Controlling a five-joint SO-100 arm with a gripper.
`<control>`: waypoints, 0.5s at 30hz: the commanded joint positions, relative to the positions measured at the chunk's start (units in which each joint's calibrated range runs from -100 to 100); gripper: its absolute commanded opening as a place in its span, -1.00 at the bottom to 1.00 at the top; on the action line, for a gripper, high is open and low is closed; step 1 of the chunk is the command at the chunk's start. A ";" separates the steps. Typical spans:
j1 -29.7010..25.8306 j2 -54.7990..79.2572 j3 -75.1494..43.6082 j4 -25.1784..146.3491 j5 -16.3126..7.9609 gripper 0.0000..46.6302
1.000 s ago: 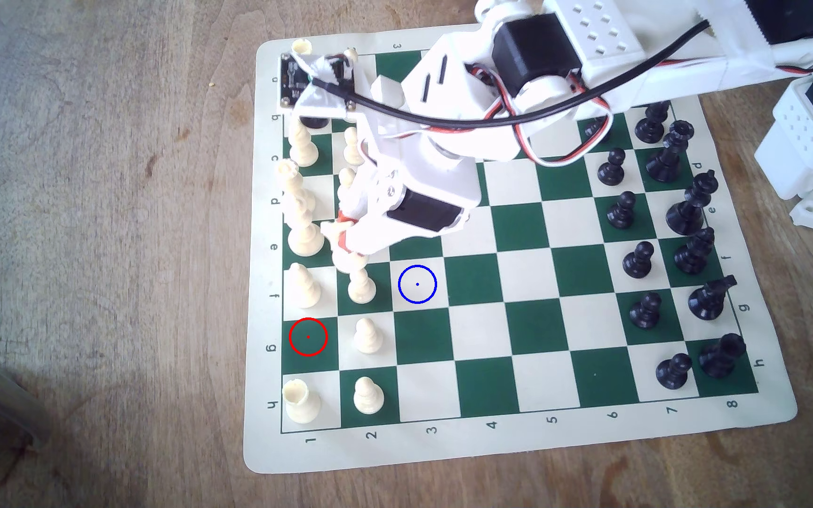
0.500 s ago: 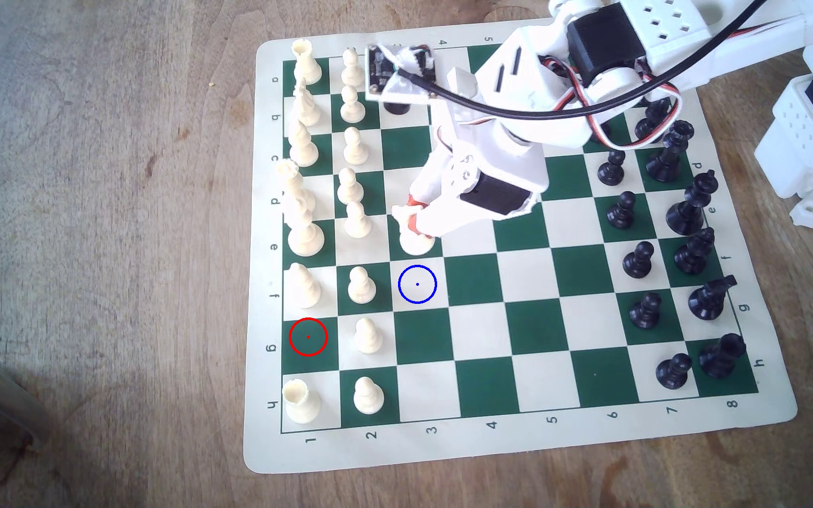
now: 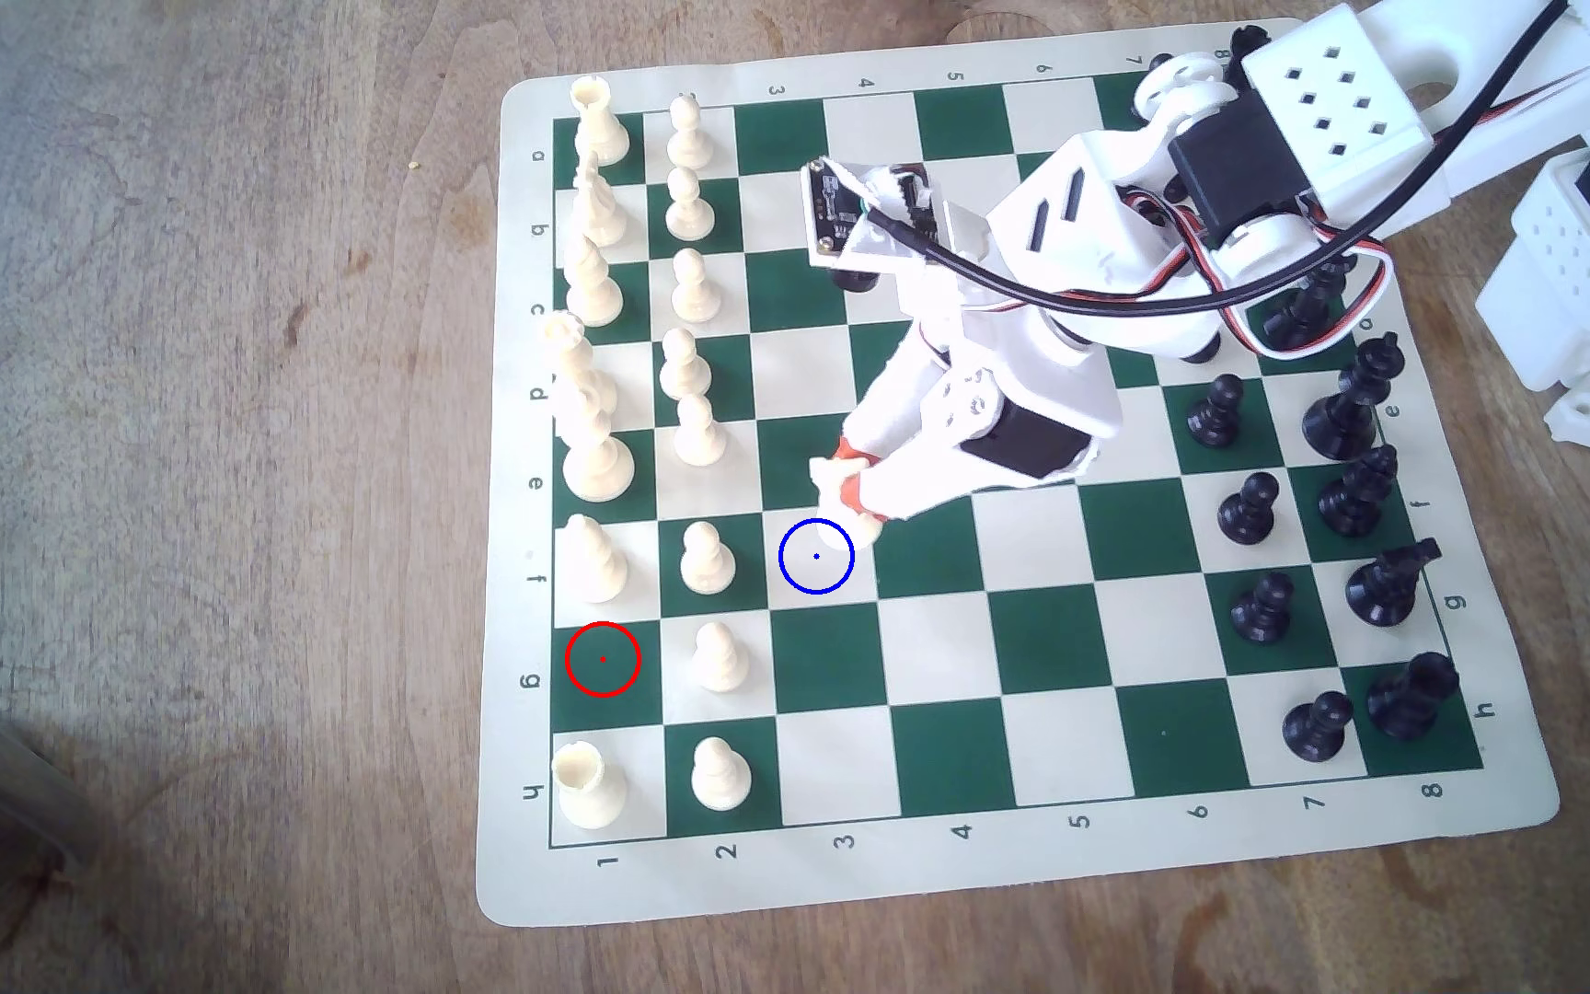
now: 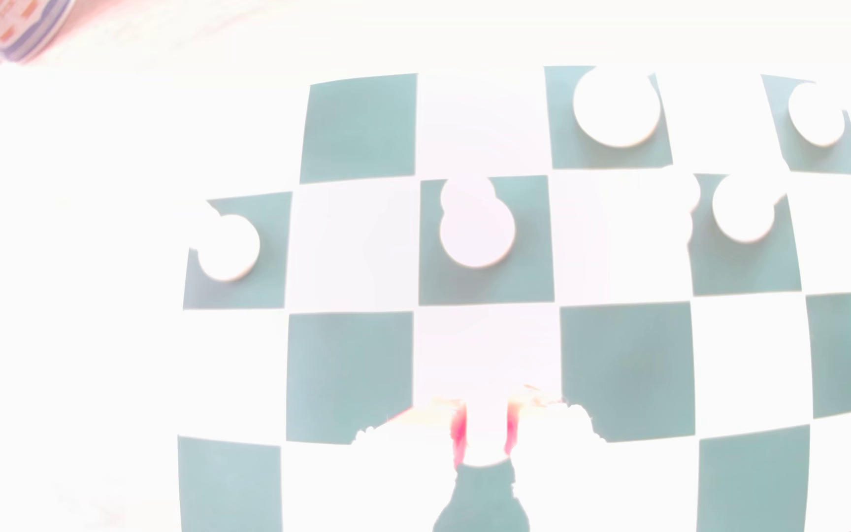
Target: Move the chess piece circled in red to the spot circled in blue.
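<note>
You have the white SO-100 gripper with orange-tipped fingers [image 3: 847, 483] just above centre of the exterior view, its jaws clamped on the cream-white plastic knight [image 3: 844, 507], with an orange pad against each side of the piece's upper body. The knight hangs at the upper right edge of the thin blue ring with its blue centre dot [image 3: 816, 556], on a cream square of the green-and-cream roll-up chess mat [image 3: 963, 860]; its round base overlaps the ring's rim, and whether the base touches the mat you cannot tell. The red ring with a red dot [image 3: 603, 659] sits on a bare green square toward the lower left of the board, with no piece on it. A cream round-headed pawn [image 3: 707, 559] stands on the green square just beside the blue ring on the exterior view's left, apart from the knight. The other cream pieces fill the two files along the exterior view's left edge of the board, and the black pieces [image 3: 1250, 511] line the right edge. The mat lies on a worn wooden table [image 3: 198, 478]. The wrist view is heavily overexposed: two pink-red finger pads [image 4: 458, 435] flank a washed-out white shape [image 4: 485, 435] that reads as the held piece, and pale round pawn tops [image 4: 477, 233] stand on greyish-green squares beyond.
</note>
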 commanded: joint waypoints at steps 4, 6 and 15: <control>-1.12 -2.03 -0.49 -5.12 0.29 -0.99; -1.27 -1.26 -0.58 -5.86 0.34 -0.99; -1.98 2.98 -0.12 -7.66 0.29 -0.99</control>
